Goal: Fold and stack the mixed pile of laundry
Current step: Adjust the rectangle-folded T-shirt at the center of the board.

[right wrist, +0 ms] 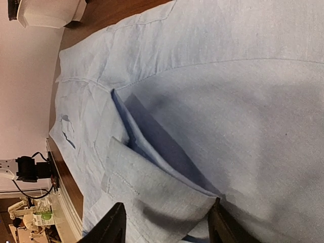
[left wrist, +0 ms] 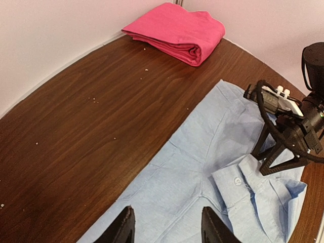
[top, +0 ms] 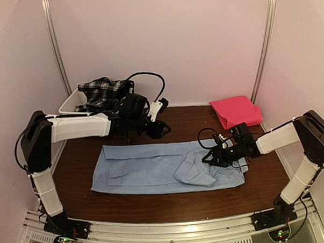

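A light blue collared shirt (top: pixel 153 167) lies spread flat across the middle of the brown table. My left gripper (top: pixel 161 131) hovers at its far edge; in the left wrist view it (left wrist: pixel 167 230) stands open above the blue cloth (left wrist: pixel 202 152), gripping nothing. My right gripper (top: pixel 211 159) is low over the shirt's right part. Its open jaws (right wrist: pixel 167 228) straddle a folded flap (right wrist: pixel 162 197) of the shirt, one fingertip at the flap's corner. The pink-red cloth (top: pixel 237 112) lies folded at the back right. A black-and-white plaid garment (top: pixel 102 92) is heaped in the tub.
A white plastic tub (top: pixel 70 104) stands at the back left corner, a black cable looping above it. Walls close in the table on three sides. A metal rail (top: pixel 172 231) carrying the arm bases runs along the near edge.
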Available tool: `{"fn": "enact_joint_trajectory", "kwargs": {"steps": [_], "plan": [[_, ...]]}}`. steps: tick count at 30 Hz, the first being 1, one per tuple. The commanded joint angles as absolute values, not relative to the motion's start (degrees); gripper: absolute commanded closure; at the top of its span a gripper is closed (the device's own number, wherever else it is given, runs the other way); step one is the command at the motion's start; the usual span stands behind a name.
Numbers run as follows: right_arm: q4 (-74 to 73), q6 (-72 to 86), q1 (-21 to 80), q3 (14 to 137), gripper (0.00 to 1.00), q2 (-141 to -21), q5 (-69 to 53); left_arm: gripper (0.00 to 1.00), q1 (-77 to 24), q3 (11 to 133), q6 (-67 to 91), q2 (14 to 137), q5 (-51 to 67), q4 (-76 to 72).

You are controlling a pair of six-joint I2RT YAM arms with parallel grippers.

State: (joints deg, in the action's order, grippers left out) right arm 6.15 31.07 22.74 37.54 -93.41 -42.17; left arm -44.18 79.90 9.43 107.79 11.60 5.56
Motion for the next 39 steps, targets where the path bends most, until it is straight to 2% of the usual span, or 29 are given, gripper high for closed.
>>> {"fn": "enact_joint_trajectory", "kwargs": {"steps": [1, 4, 9, 11, 13, 21, 28, 33, 39], "plan": [[15.6, 35.4, 22.8, 35.9, 0.53, -93.7, -49.2, 0.54, -43.9, 78.6, 9.0, 105.3, 10.6, 0.5], [20.4, 37.4, 22.9, 35.8, 0.63, -92.0, -53.0, 0.53, -43.9, 77.7, 9.1, 104.5, 10.3, -1.0], [20.1, 34.8, 23.7, 36.8, 0.73, -87.4, -54.7, 0.51, -43.9, 76.0, 7.4, 102.7, 12.7, -3.2], [19.4, 33.0, 24.2, 37.4, 0.84, -86.7, -55.6, 0.51, -43.8, 75.5, 6.0, 102.3, 14.8, -3.7], [18.7, 31.4, 25.1, 38.0, 1.00, -86.4, -57.2, 0.51, -43.9, 74.6, 4.6, 101.7, 17.4, -4.6], [15.2, 25.8, 28.8, 38.1, 1.00, -82.4, -57.6, 0.44, -44.4, 66.1, -2.9, 95.5, 22.8, -10.4], [10.3, 20.0, 34.4, 40.0, 1.00, -76.7, -57.0, 0.44, -52.5, 58.9, -18.3, 89.2, 19.0, -9.3], [6.6, 17.5, 37.0, 41.8, 1.00, -75.0, -56.4, 0.43, -58.7, 59.5, -25.2, 87.9, 13.2, -4.8], [4.8, 16.6, 38.8, 43.2, 1.00, -73.7, -55.3, 0.43, -62.1, 61.4, -28.7, 88.7, 11.5, -0.4]]}}
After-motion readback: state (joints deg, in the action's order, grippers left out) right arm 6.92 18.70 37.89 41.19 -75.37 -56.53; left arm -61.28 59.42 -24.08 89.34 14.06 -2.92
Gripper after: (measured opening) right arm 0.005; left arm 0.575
